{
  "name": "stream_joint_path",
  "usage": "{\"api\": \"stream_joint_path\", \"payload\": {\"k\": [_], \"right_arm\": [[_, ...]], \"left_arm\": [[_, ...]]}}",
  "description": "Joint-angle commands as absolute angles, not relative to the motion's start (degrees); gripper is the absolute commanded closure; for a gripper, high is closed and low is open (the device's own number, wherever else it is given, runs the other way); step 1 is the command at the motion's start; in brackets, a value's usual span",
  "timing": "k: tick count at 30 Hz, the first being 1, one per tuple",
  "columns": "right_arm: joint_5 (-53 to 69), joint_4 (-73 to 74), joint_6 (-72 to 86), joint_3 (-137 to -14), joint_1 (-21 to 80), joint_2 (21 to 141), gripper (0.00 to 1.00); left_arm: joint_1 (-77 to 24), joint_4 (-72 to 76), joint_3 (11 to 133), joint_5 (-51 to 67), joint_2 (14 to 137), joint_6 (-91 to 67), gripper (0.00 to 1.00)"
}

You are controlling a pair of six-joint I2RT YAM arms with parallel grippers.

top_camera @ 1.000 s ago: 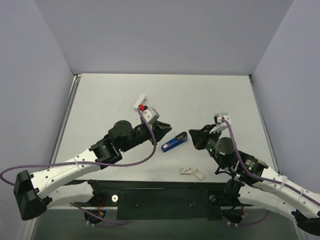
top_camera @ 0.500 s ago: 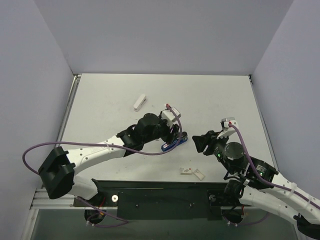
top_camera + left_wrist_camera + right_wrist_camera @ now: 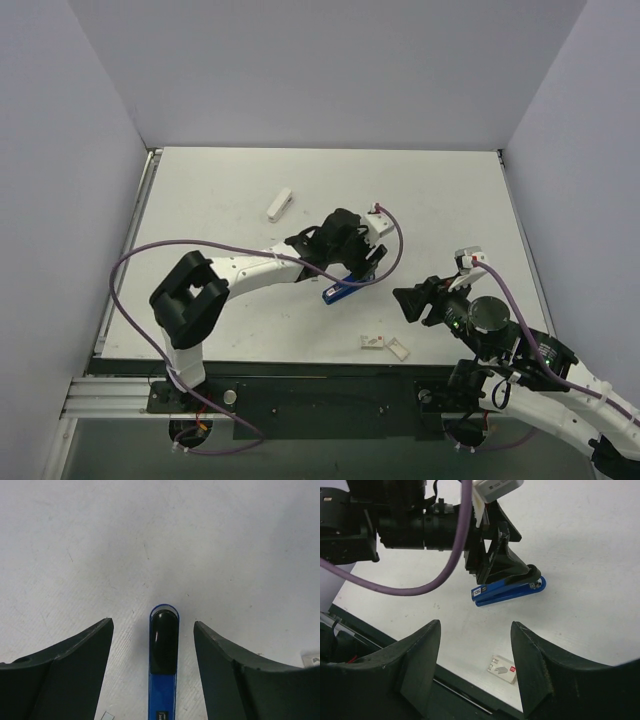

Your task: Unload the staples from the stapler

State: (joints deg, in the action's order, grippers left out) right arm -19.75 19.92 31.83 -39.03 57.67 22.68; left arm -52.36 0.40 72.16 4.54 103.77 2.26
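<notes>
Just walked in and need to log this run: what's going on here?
The left hand hangs open over the blue and black stapler, one finger on each side, not touching it. The stapler lies on the white table and looks shut, so unloading seems not yet begun. The right hand is open too, off to the side, holding nothing.

Stapler (image 3: 163,665): bright blue body, glossy black top, small white label; between matte black left fingers (image 3: 75,672). Table (image 3: 150,530): off-white, faint grey speckle. Cable (image 3: 410,587): purple. Card (image 3: 503,668) between black right fingers (image 3: 415,660): white.
</notes>
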Motion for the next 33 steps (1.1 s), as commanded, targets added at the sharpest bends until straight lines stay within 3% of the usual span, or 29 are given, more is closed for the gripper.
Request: {"api": "stream_joint_path", "payload": {"k": [1, 25, 29, 33], "right_arm": [[-18.81, 22.24, 31.55, -40.69, 57.39, 22.06, 0.47], [-19.07, 22.06, 31.73, -39.64, 57.39, 23.29, 0.46], [-18.98, 21.88, 31.82, -39.38, 57.31, 23.20, 0.46], [-18.72, 21.88, 31.73, -39.29, 57.39, 23.29, 0.47]], "left_arm": [[-51.68, -4.39, 77.43, 6.77, 107.92, 5.10, 0.25], [-52.21, -5.71, 78.57, 5.01, 113.38, 6.50, 0.34], [-52.29, -5.45, 78.66, 4.83, 113.20, 6.68, 0.56], [-52.73, -5.80, 78.66, 5.10, 112.15, 6.94, 0.92]]}}
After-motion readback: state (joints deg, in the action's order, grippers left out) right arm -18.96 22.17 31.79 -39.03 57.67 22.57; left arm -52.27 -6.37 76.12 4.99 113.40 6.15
